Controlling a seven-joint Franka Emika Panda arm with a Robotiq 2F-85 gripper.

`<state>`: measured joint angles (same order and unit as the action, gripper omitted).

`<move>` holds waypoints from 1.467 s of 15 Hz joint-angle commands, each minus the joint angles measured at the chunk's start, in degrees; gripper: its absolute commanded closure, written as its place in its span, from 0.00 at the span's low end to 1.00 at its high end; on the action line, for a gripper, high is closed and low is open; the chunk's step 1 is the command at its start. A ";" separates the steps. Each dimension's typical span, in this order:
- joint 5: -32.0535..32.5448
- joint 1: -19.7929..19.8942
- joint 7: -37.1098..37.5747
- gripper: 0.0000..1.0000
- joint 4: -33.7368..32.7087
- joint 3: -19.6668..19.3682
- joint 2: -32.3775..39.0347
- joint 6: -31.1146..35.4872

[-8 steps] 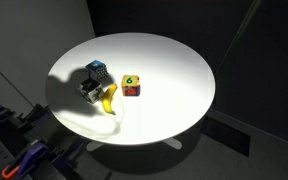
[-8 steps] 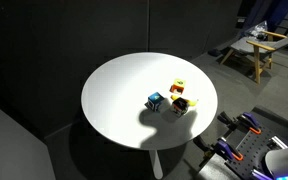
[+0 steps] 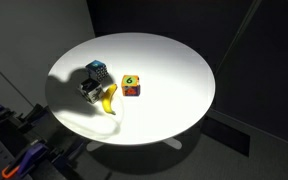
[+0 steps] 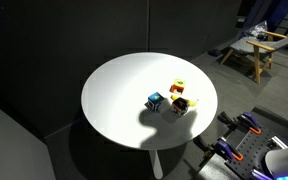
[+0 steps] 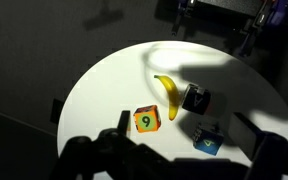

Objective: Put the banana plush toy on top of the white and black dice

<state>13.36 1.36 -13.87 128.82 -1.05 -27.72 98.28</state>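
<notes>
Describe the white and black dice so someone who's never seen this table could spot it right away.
On the round white table, three cubes cluster near one edge. The white and black dice sits right beside the banana plush toy; its neighbours are a dark blue cube and a red-and-yellow cube marked 6.

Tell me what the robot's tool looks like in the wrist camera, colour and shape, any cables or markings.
The tool shows only as a black silhouette along the bottom edge of the wrist view: rounded, knuckle-like lumps with a bulkier dark finger at each side. The light is too dim to read any markings or cables on it.
</notes>
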 commanded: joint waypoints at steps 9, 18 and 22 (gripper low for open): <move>0.26 -0.80 0.27 0.00 -0.18 -0.62 0.05 -0.25; 0.05 -0.34 -1.45 0.00 -0.29 -2.55 3.76 0.89; -0.86 -0.43 -5.44 0.00 1.02 -4.79 5.79 5.05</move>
<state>13.33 1.25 -15.75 129.16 -3.98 -22.99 100.22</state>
